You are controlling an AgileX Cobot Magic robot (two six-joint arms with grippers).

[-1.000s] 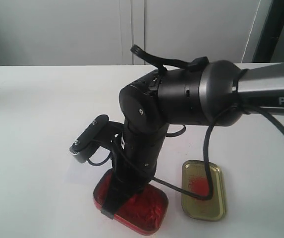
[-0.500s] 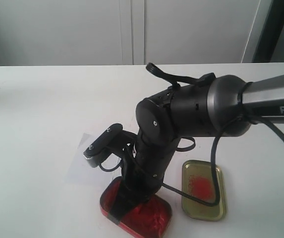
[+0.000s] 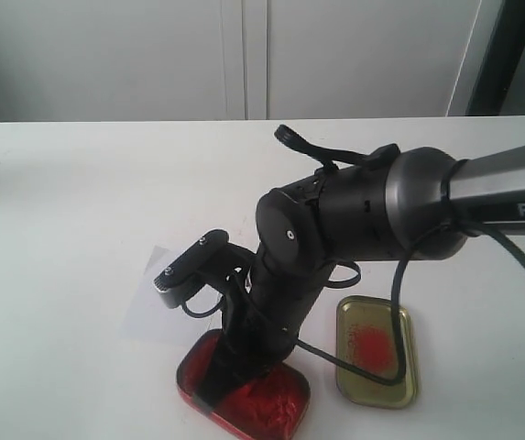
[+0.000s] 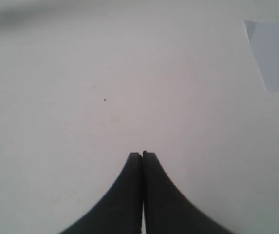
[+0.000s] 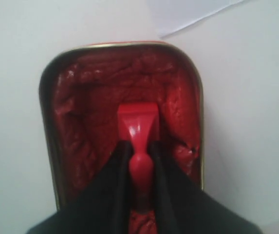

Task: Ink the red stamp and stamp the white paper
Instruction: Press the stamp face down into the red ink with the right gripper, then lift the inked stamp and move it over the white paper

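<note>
My right gripper (image 5: 138, 146) is shut on the knobbed handle of the red stamp (image 5: 137, 127). The stamp's square base sits down in the lumpy red paste of the ink tin (image 5: 76, 117). In the exterior view the right arm leans over that tin (image 3: 267, 403) at the table's front and hides the stamp. The white paper (image 3: 152, 302) lies just left of and behind the tin, partly under the wrist camera; a corner of the paper (image 5: 188, 12) shows beyond the tin. My left gripper (image 4: 142, 155) is shut with nothing in it, over bare table, with the paper (image 4: 273, 53) off to one side.
The gold tin lid (image 3: 377, 353) with a red smear lies right of the ink tin, with the arm's black cable looping over it. The white table (image 3: 79, 211) spreads out to the left and behind. White cabinet doors stand at the back.
Over the last second the right arm lowered over the tin. The ink tin slid slightly under it. The paper and the lid stayed put.
</note>
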